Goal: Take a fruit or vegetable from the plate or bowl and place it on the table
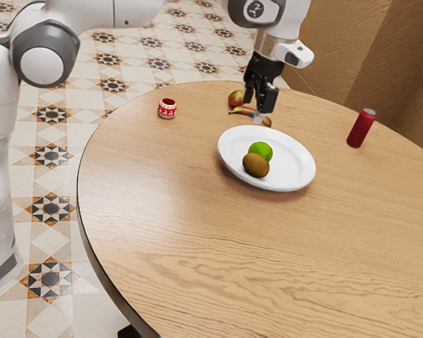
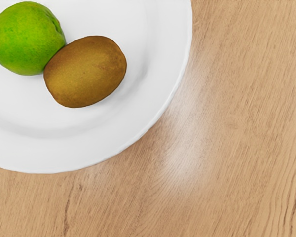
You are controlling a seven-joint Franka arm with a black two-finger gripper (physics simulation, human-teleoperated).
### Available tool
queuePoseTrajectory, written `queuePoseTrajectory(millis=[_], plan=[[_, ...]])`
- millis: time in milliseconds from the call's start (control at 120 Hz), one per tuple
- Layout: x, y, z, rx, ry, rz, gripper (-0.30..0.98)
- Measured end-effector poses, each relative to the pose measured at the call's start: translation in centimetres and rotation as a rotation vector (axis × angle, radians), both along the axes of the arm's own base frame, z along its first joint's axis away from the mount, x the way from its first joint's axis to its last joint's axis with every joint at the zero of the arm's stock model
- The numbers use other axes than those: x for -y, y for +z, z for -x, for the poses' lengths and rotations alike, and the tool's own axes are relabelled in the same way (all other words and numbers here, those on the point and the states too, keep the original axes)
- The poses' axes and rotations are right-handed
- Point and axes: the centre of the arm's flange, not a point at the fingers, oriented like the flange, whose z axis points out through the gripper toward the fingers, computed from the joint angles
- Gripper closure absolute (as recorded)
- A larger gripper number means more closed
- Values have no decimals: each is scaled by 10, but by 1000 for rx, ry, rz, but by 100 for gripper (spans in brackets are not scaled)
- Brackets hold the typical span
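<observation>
My gripper (image 1: 259, 113) hangs over the table near the plate's far rim in the exterior view; it is open. On the white plate (image 1: 296, 161) a green lime (image 1: 261, 151) and a brown kiwi (image 1: 255, 165) lie side by side. The wrist view looks down on part of the plate (image 2: 103, 140), with the lime (image 2: 27, 38) and the kiwi (image 2: 85, 71) touching or nearly so. Both fruits rest clear of the gripper.
Behind the gripper, a banana (image 1: 241, 111) and a red-green mango (image 1: 235, 98) lie on the wooden table (image 1: 197, 232). A red-and-white cup (image 1: 167, 108) stands toward the exterior view's left, a dark red can (image 1: 361, 128) toward its right.
</observation>
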Motion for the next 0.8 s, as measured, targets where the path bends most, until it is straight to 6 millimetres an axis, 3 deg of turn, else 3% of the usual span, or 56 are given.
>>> queuePoseTrajectory(millis=[275, 517, 617, 800], plan=[[-2, -4, -8, 21, -39, 2, 0], [16, -7, -29, 65, -306, 8, 0], [15, 8, -32, 100, -408, -22, 0], [6, -13, -50, 77, -551, -53, 0]])
